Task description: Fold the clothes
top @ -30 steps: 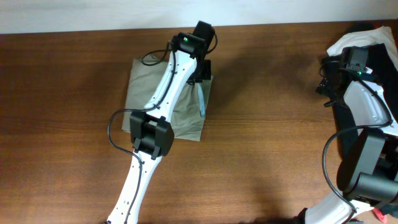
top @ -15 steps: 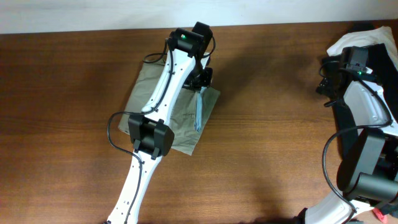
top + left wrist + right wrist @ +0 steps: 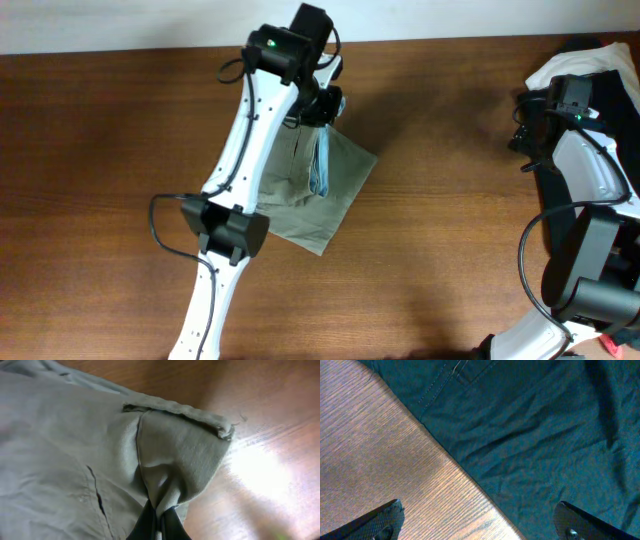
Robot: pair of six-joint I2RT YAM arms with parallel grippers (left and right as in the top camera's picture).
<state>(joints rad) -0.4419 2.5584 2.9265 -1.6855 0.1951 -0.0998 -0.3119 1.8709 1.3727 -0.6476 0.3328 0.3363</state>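
Observation:
The pale khaki shorts point(image 3: 325, 195) lie folded on the wooden table at centre left, turned so a corner points right. My left gripper point(image 3: 322, 118) is shut on a pinched fold at the shorts' far edge; in the left wrist view the fabric point(image 3: 90, 455) bunches up between the dark fingertips point(image 3: 159, 525), with a stitched hem above. My right gripper point(image 3: 477, 522) is open and empty at the far right of the table, its fingers spread over the table and a dark garment's edge. In the overhead view the right gripper point(image 3: 532, 118) sits beside the clothes pile.
A large dark navy garment point(image 3: 545, 435) fills most of the right wrist view. In the overhead view it lies at the right edge point(image 3: 560, 195) with a white cloth point(image 3: 610, 65) on it. The left arm point(image 3: 245, 160) crosses over the shorts.
My left gripper has pulled the shorts' far edge up and to the right, turning the folded shorts clockwise and shifting them right. The right arm has not moved.

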